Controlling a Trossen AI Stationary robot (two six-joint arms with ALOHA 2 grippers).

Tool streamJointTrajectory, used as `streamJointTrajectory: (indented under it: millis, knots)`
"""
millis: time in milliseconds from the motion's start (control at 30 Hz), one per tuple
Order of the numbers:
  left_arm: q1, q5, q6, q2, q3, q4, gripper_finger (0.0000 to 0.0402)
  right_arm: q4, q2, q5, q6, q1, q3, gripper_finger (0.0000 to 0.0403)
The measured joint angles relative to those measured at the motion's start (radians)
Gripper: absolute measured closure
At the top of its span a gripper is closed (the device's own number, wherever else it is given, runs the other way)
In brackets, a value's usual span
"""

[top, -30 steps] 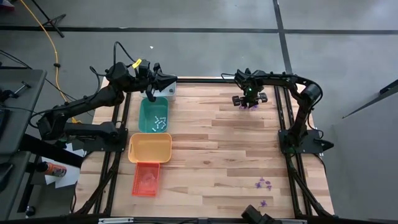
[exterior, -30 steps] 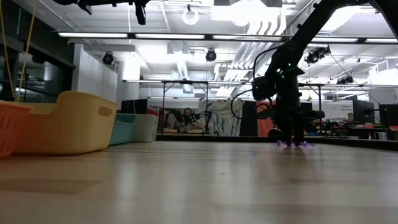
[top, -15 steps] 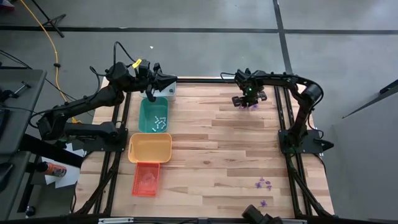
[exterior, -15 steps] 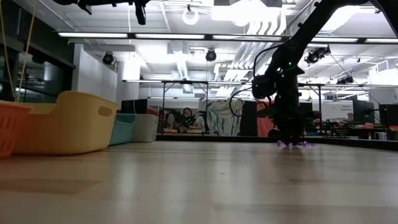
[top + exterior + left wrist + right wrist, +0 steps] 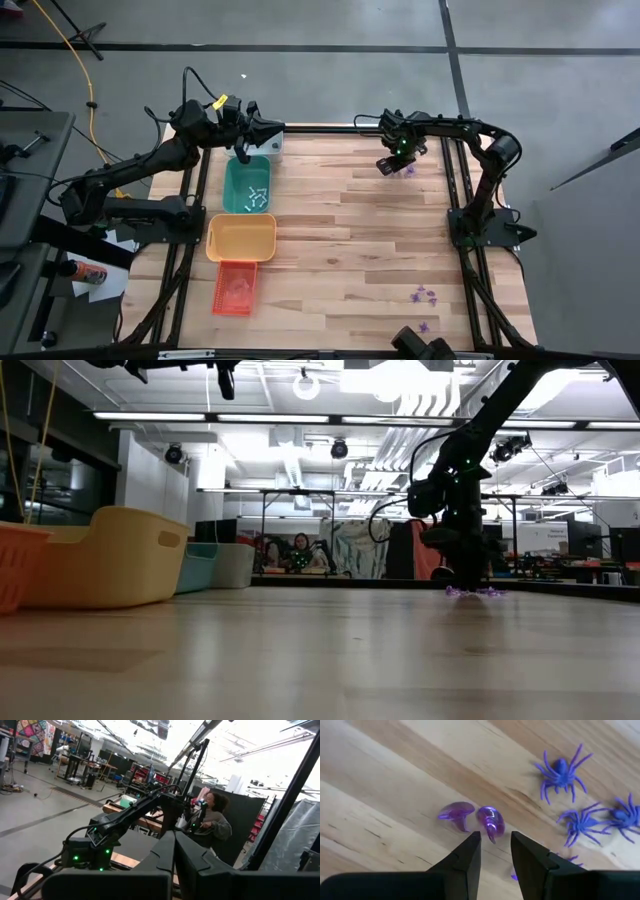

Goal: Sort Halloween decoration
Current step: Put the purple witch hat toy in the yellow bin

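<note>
Left gripper (image 5: 243, 155): raised above the grey tray (image 5: 247, 185), near the table's far left edge. Its fingers (image 5: 172, 857) are pressed fully together in its own wrist view, with nothing between them. That view looks out across the room, where a seated person (image 5: 216, 820) shows beyond the other arm.

Below and toward the near side of this gripper, the trays stand in a line: a grey tray (image 5: 270, 141) just beneath it at the far edge, the teal tray holding several whitish trinkets (image 5: 255, 196), then a yellow tray (image 5: 241, 238), then an orange tray (image 5: 235, 288) nearest the front.

Right gripper (image 5: 392, 163): lowered close to the wooden table (image 5: 350, 250) at the far right. Its jaws stand partly apart with a narrow gap and grip nothing. Just ahead of the fingertips (image 5: 470, 851) lie two translucent purple pieces (image 5: 472, 816), side by side on the boards, one directly off the gap. Whether a fingertip touches either cannot be told.

Further out from these fingertips, to one side, lie three purple spiders (image 5: 580, 800), close to one another. In the low view the same cluster shows as purple trinkets (image 5: 470, 592) at the foot of this gripper.

Well apart from both grippers, near the table's front right corner, a few more purple decorations (image 5: 423, 300) lie scattered.
</note>
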Motion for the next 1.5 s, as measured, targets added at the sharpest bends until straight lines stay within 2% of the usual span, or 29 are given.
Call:
streamJointTrajectory:
  millis: [300,467,967,1067,1167,1233,1333,1500]
  knots:
    - [0.0,0.0,-0.032,0.0,0.0,0.0,0.0402,0.052,0.0,-0.033,-0.089,0.004,0.0,0.0302]
    - [0.0,-0.003,-0.032,0.0,0.0,0.0,0.0402,0.055,0.0,0.008,-0.105,0.004,0.001,0.0302]
    - [-0.001,-0.004,-0.035,0.0,0.0,0.0,0.0401,0.076,0.052,0.011,-0.052,0.007,0.006,0.0304]
    - [-0.001,-0.004,-0.035,0.0,0.0,0.0,0.0401,0.077,0.053,0.018,-0.041,0.007,0.005,0.0324]
    - [-0.001,-0.004,-0.035,0.0,0.0,0.0,0.0402,0.07,0.049,0.031,-0.045,0.007,0.005,0.0367]
    - [-0.001,-0.004,-0.034,0.0,0.0,0.0,0.0402,0.061,0.03,0.034,-0.063,0.007,0.003,0.0391]
    - [0.0,-0.004,-0.034,0.0,0.0,0.0,0.0402,0.045,-0.021,0.05,-0.079,0.01,-0.007,0.0389]
    - [0.002,0.0,-0.022,0.0,0.0,-0.013,0.0401,0.033,-0.206,0.045,-0.105,0.018,-0.002,0.0399]
